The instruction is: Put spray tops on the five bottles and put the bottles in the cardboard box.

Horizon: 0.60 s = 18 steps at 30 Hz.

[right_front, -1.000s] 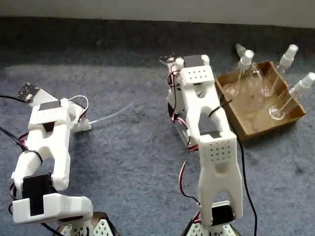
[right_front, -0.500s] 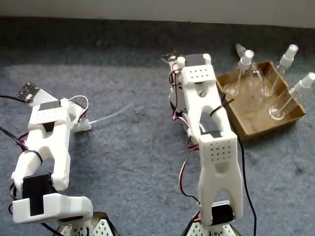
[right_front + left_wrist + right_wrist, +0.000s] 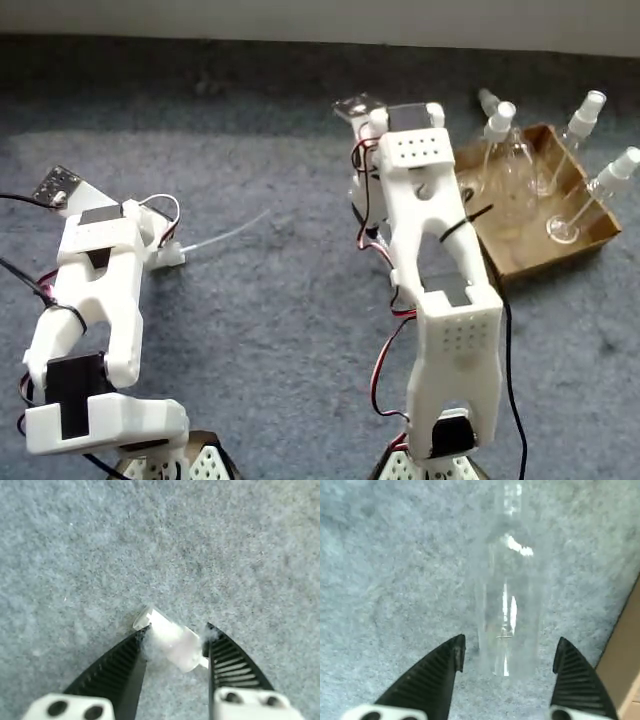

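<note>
the clear bottle (image 3: 507, 580) looks light, slick and thin-walled. the right gripper (image 3: 511, 641) gapes wide around its body, the best place to grip. the left gripper (image 3: 176, 630) pinches the spray top (image 3: 170, 639).

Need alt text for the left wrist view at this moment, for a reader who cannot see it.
The left gripper grips a white spray top between its two black fingers, which touch it on both sides. Grey carpet lies behind them.
</note>
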{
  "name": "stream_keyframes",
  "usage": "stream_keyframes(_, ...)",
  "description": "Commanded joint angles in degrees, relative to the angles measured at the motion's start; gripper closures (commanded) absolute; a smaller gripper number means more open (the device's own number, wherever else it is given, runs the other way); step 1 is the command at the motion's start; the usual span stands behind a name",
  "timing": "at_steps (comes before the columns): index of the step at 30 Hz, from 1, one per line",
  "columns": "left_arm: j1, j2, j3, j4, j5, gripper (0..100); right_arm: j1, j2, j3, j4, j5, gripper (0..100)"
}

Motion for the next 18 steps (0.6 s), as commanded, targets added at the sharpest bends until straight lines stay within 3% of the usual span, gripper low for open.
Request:
stream_keyframes(1, -0.3, -2.7, -0.2, -0.8, 0.2, 85, -1.1, -0.1, 1.8, -4.3, 0.3, 75.1)
stream_keyframes(10, -0.3, -2.7, -0.2, -0.8, 0.2, 85, -1.6, -1.5, -3.5, 1.9, 0.3, 74.9)
stream_keyframes(18, -0.3, -2.7, -0.2, -0.9, 0.2, 85, -2.4, -17.8, -0.7, 2.0, 0.3, 74.9)
